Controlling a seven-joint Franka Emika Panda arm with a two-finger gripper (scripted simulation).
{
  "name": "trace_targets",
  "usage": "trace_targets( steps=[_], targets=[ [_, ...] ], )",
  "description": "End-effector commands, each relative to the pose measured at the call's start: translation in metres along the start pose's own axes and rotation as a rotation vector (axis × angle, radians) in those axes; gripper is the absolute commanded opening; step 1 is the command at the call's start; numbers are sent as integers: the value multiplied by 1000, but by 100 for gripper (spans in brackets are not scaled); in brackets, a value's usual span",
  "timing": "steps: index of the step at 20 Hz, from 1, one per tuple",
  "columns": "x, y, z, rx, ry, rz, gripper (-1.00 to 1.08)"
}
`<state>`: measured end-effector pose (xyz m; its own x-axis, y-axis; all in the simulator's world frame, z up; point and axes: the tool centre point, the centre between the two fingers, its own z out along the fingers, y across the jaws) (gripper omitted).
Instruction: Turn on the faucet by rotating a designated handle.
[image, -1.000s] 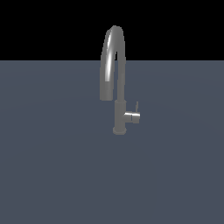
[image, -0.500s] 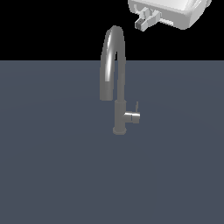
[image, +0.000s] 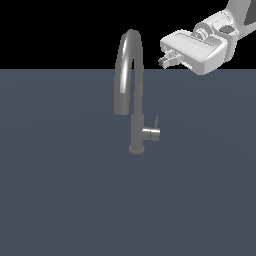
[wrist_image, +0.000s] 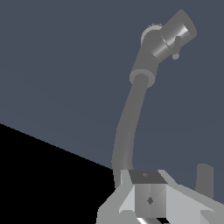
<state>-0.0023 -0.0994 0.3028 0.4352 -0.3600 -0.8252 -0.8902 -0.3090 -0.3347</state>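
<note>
The grey gooseneck faucet (image: 131, 85) stands upright on the dark grey surface, its spout arching toward the exterior view's left. The handle (image: 151, 133) is a short stub sticking out of the post toward the exterior view's right, with a thin lever (image: 156, 122) pointing up at its end. My white gripper (image: 168, 59) hangs high in the air, level with the upper part of the spout and to the exterior view's right of it, clear of the faucet. Its fingers look closed together and hold nothing. In the wrist view the faucet (wrist_image: 131, 118) runs away from my gripper (wrist_image: 150, 200) down to the handle (wrist_image: 173, 35).
The flat dark grey surface (image: 60, 200) spreads all round the faucet base. Nothing else stands on it. Black background lies behind its far edge.
My gripper came into the exterior view from the upper right and moved down, nearer the height of the handle. The faucet and handle have not moved.
</note>
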Motion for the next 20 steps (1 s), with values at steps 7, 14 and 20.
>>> trace_targets(
  steps=[7, 14, 20],
  targets=[
    [73, 11, 20, 202, -176, 204, -100],
    [119, 24, 45, 344, -300, 351, -100],
    [141, 32, 62, 417, -365, 427, -100]
  ],
)
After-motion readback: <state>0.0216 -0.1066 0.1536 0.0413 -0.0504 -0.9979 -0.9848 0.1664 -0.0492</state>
